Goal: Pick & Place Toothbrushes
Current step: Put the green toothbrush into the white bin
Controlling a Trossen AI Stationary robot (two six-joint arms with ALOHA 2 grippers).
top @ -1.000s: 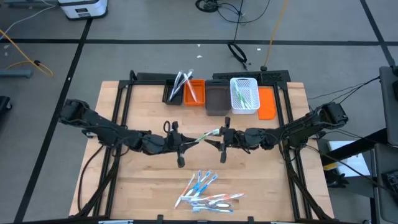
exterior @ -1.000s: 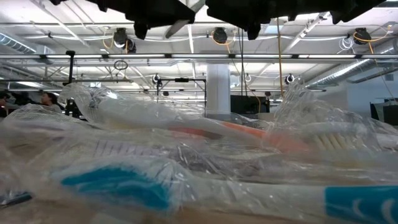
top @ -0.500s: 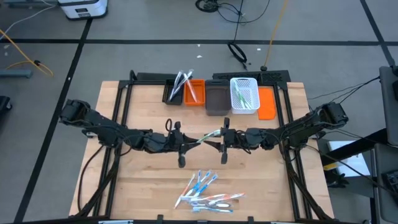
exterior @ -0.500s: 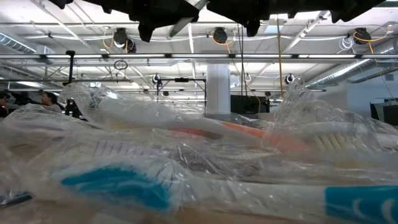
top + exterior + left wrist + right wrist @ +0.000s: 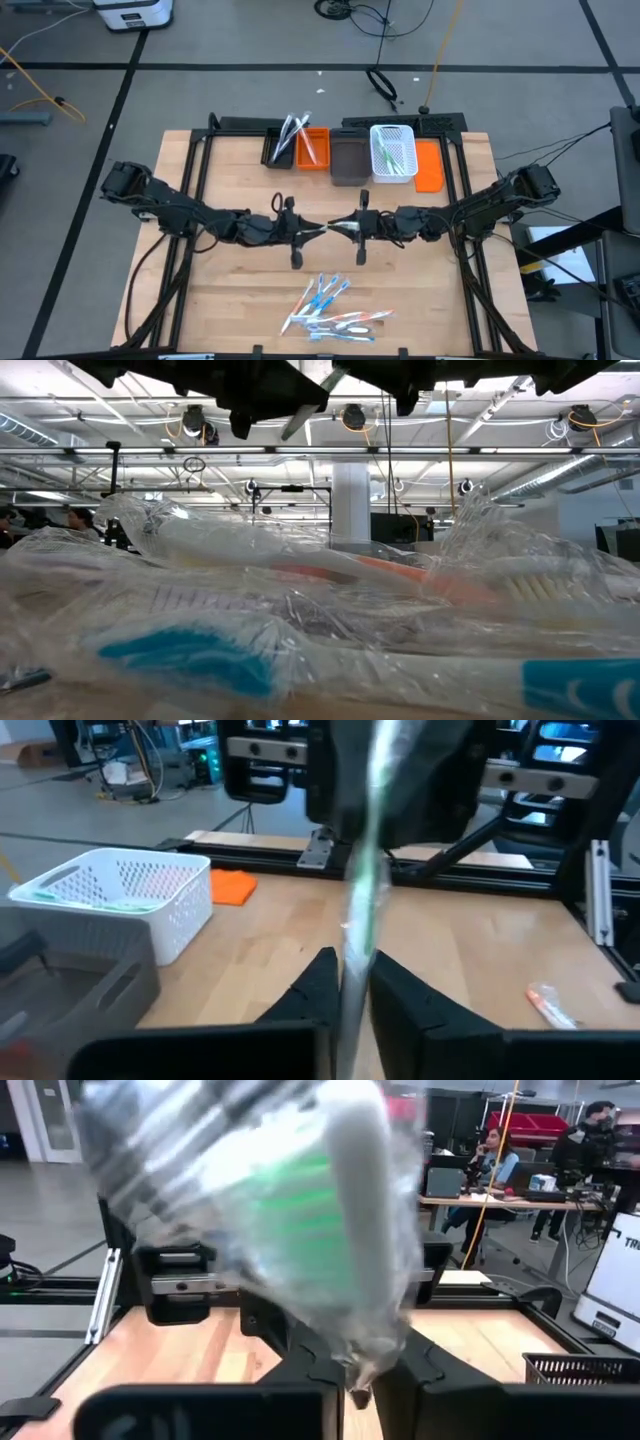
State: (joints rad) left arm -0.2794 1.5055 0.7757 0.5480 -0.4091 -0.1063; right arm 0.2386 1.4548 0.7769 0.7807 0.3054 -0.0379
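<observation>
One wrapped green-and-white toothbrush [image 5: 328, 226] hangs above the table's middle, between my two grippers. My left gripper [image 5: 312, 230] reaches in level from the left and is shut on it. My right gripper [image 5: 346, 225] comes level from the right and is shut on its other end. A pile of wrapped toothbrushes [image 5: 330, 308] in blue, white and red lies near the front edge and fills the low view [image 5: 300, 620]. More toothbrushes stand in the bins at the back. My left gripper pinches the toothbrush's thin handle [image 5: 352, 955] between its two fingers, coming level from the table's left. The brush is lifted clear and runs on past the fingertips toward my right gripper. My right gripper pinches the wrapper's end [image 5: 360, 1365] next to the green brush head [image 5: 290, 1210] between its two fingers, coming level from the table's right. The wrapped head bulges in front of the wrist camera. The brush is clear of the table.
Along the far edge stand a black bin [image 5: 283, 145], an orange bin [image 5: 314, 150], a grey bin [image 5: 349, 160], a white basket [image 5: 393, 152] with green toothbrushes, and an orange lid [image 5: 430, 165]. Bare wood lies between the bins and the grippers.
My right gripper has shut on the toothbrush end that earlier stuck out slanting over it. The brush now lies straighter between the two grippers. My left gripper has edged slightly toward the right one.
</observation>
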